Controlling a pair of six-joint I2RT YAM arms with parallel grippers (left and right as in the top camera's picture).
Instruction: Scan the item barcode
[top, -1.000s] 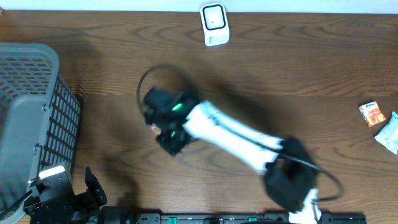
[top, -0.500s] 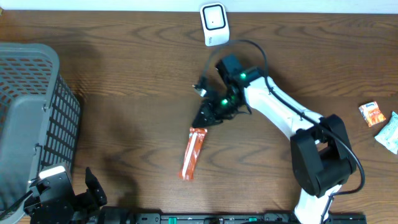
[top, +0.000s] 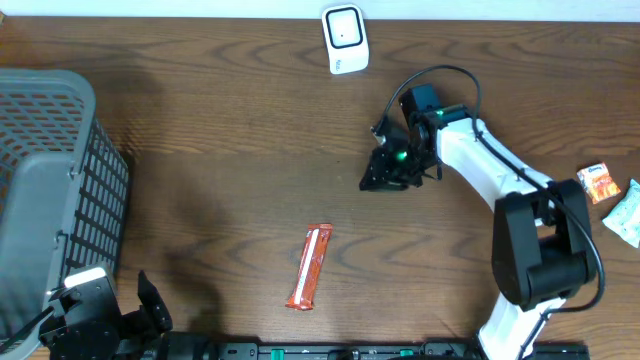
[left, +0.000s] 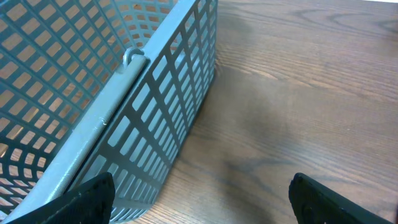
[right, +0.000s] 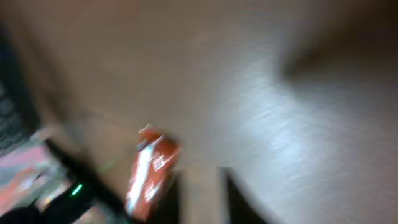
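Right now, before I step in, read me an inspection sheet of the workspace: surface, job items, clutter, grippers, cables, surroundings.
Surface: brown wooden table, no spills seen.
Job's things: orange snack bar lying flat near the front, touched by nothing; white scanner at the far edge.
Clutter: grey mesh basket at the left; two small packets at the right edge.
Grippers: left gripper raised beside the basket, fingers wide apart, empty; right gripper above the table between the scanner and the bar, fingers shut, holding nothing.
Cables: black cable looping over the right arm, clear of the items.
Surroundings: nothing seen.
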